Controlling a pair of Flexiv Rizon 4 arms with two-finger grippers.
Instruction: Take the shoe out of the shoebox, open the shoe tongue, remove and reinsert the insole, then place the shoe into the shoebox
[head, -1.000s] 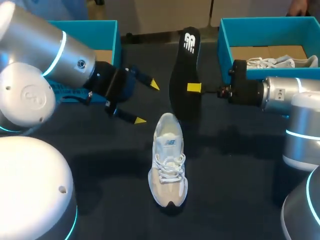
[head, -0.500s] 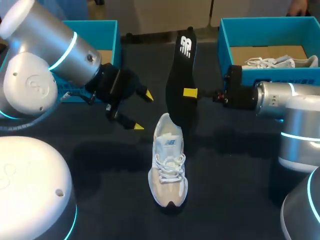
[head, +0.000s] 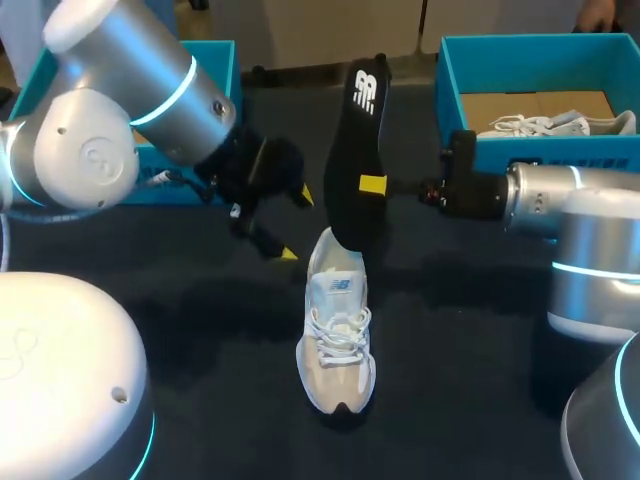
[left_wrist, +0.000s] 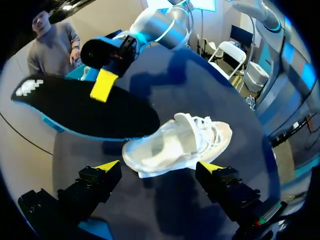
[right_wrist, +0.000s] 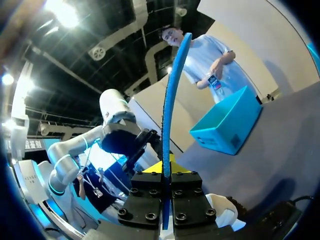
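**Insole pinched above the shoe, left jaws spread beside it**

Head view: The white shoe (head: 337, 335) stands upright on the dark bench (head: 460, 350), well outside both boxes, with its toe toward the camera and its heel away. The black insole (head: 357, 160) hangs on edge over the heel. The right jaws pinch its middle from two sides, and one yellow tip (head: 372, 184) shows on its face. The insole's lower end sits at the shoe's heel opening; it may be touching the collar or already just inside, but the angle does not settle that. The left jaws are spread wide just left of the heel, holding nothing, with both tips well above the bench. At far right a teal shoebox (head: 450, 90) holds a second white shoe (head: 545, 125) lying on its brown floor. The teal box (head: 225, 75) at far left is mostly covered by the left arm, so its contents cannot be made out.

Left wrist view: The two tips (left_wrist: 107, 165) stand far apart. The shoe (left_wrist: 180, 145) lies just ahead of the gap between them, touched by neither. The insole (left_wrist: 85, 112) reaches across to the shoe's collar, with the right arm's tip (left_wrist: 103, 85) pressed on it.

Right wrist view: The insole (right_wrist: 170, 100) rises edge-on from between the closed jaws. A bit of white shoe (right_wrist: 220, 210) shows under them, and the left box (right_wrist: 227, 125) lies beyond.
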